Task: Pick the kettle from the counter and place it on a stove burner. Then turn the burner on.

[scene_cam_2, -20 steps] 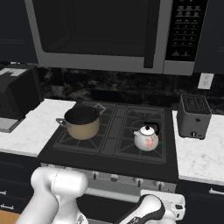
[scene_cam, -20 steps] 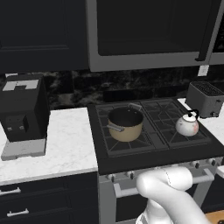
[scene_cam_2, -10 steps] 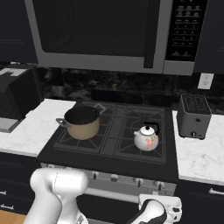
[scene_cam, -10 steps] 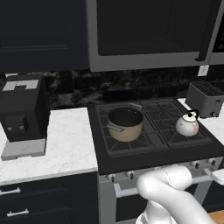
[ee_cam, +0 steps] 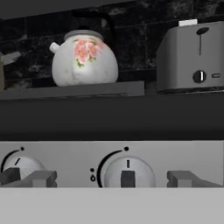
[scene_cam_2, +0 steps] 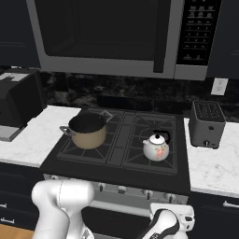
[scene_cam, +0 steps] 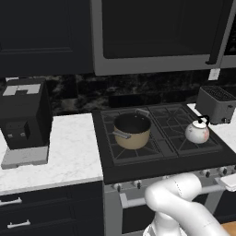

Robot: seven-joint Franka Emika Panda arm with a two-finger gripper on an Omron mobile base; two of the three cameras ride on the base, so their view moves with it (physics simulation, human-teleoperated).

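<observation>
The jaws stand spread, one fingertip on each side of a round stove knob on the grey control panel, and they pinch nothing; the gripper faces the front of the range, level with the knob row, and in the right base view it shows low, below the panel and under the kettle's side of the stove.

The kettle is already off the counter; it sits upright on the front right stove burner of the black cooktop, with the tan saucepan on the front left grate and the grey toaster on the counter just right of the cooktop.

From the hand, the kettle lies above the knob and a little left of it, spout pointing left; so placing looks done and the turning of the burner is, I judge, the step in hand.

The relation that matters: the knob lies straight ahead between the fingertips, its dark pointer bar upright, its turning axis running along the gripper's line of sight; a second knob sits to its left, and which of the two feeds the kettle's burner I cannot tell; a wrong choice would light an empty grate.
</observation>
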